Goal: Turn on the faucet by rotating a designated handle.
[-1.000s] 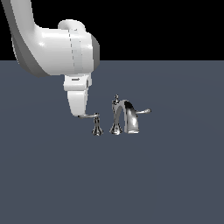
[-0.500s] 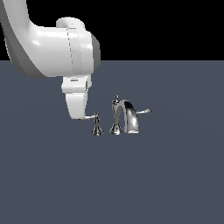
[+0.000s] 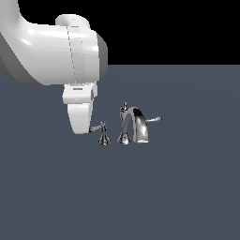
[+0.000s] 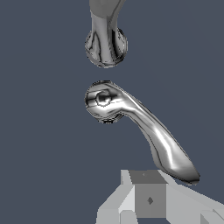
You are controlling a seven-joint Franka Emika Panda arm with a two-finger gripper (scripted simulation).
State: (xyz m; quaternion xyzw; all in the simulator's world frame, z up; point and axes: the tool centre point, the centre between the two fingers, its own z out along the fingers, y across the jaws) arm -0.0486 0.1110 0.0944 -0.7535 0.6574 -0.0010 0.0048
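The chrome faucet (image 3: 138, 125) stands mid-floor with an arched spout, a knob-topped post (image 3: 124, 111) and a lever (image 3: 154, 119) on its far side. The handle (image 3: 99, 126) is a slim, nearly level lever on a small bell pedestal (image 3: 104, 138), on the exterior view's left of the spout. My gripper (image 3: 86, 130) hangs right at the lever's free end. In the wrist view the handle (image 4: 148, 131) runs from its hub to a broad tip, and my gripper (image 4: 146, 199) sits just beside that tip. The fingers look closed together, holding nothing.
The white arm (image 3: 51, 51) fills the exterior view's upper left. The faucet set rests on a flat dark grey floor (image 3: 178, 187). The spout's base (image 4: 105, 41) shows beyond the handle's hub in the wrist view.
The gripper has edged slightly down and toward the exterior view's left. The handle has turned, its free end swinging toward the exterior camera.
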